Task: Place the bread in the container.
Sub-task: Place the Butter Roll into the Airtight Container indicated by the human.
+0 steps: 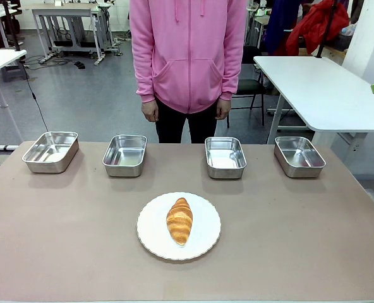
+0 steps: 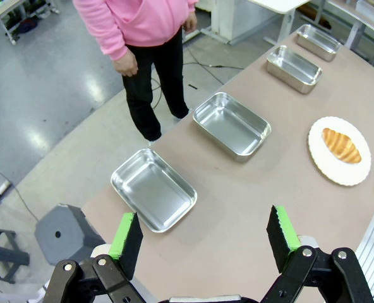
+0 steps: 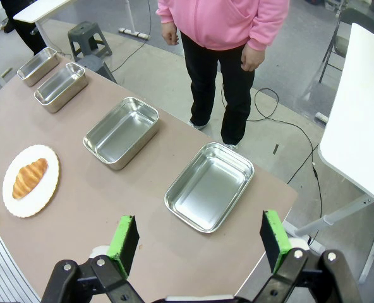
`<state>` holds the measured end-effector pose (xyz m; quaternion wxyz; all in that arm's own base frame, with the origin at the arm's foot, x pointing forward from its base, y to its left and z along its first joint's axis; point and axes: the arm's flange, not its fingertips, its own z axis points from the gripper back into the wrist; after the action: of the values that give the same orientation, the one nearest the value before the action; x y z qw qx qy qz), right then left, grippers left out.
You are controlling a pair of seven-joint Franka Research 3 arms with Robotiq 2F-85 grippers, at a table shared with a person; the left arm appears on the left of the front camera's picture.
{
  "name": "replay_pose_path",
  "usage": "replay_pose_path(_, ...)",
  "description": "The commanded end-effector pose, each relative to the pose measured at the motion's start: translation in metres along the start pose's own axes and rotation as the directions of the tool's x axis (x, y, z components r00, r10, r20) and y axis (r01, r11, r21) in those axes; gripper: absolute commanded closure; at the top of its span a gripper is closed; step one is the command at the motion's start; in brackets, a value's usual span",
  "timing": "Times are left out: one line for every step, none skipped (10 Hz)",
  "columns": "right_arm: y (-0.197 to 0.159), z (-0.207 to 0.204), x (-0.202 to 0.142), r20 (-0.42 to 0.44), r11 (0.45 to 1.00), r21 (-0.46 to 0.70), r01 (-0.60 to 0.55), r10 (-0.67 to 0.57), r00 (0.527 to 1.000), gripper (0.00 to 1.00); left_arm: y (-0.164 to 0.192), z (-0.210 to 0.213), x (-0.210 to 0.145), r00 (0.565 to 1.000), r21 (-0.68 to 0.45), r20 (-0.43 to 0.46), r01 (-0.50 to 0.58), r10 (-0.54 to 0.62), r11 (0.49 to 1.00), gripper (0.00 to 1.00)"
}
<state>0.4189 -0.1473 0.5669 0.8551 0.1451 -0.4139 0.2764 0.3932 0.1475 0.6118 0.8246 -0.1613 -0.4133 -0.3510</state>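
Observation:
The bread [image 1: 179,220], a golden-brown croissant, lies on a round white plate [image 1: 150,235] at the front middle of the table. Several look-alike steel trays stand empty in a row along the far edge, from the far-left tray [image 1: 50,151] to the far-right tray [image 1: 299,156]. I cannot tell which of them is the container. My left gripper [image 2: 204,235] hangs open high above the table's left end, over the nearest tray [image 2: 152,189]; the bread [image 2: 341,144] lies farther off. My right gripper [image 3: 199,241] is open above the right end, near a tray [image 3: 209,186], with the bread [image 3: 29,177] at its far left.
A person in a pink hoodie [image 1: 188,50] stands at the table's far edge, hands hanging at the sides. A white table [image 1: 326,88] stands back right. A grey stool [image 2: 64,233] sits on the floor off the table's left end. Bare tabletop surrounds the plate.

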Motion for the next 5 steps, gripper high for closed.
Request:
replay_pose_path(-0.0027,-0.0014,0.0005,0.028,1.000,0.010,-0.012,0.012,1.000,0.00,-0.0015,0.0006,0.0011,1.000,-0.005,0.007,0.007,-0.007,1.000,0.00)
replay_pose_path(-0.0027,-0.0014,0.0005,0.028,1.000,0.010,-0.012,0.012,1.000,0.00,-0.0015,0.0006,0.0011,1.000,-0.005,0.007,0.007,-0.007,1.000,0.00)
replay_pose_path(-0.0027,-0.0014,0.0005,0.028,1.000,0.010,-0.012,0.012,1.000,0.00,-0.0015,0.0006,0.0011,1.000,-0.005,0.007,0.007,-0.007,1.000,0.00)
replay_pose_path(-0.0027,-0.0014,0.0005,0.028,1.000,0.010,-0.012,0.012,1.000,0.00,-0.0015,0.0006,0.0011,1.000,-0.005,0.007,0.007,-0.007,1.000,0.00)
replay_pose_path(-0.0027,-0.0014,0.0005,0.028,1.000,0.010,-0.012,0.012,1.000,0.00,-0.0015,0.0006,0.0011,1.000,-0.005,0.007,0.007,-0.007,1.000,0.00)
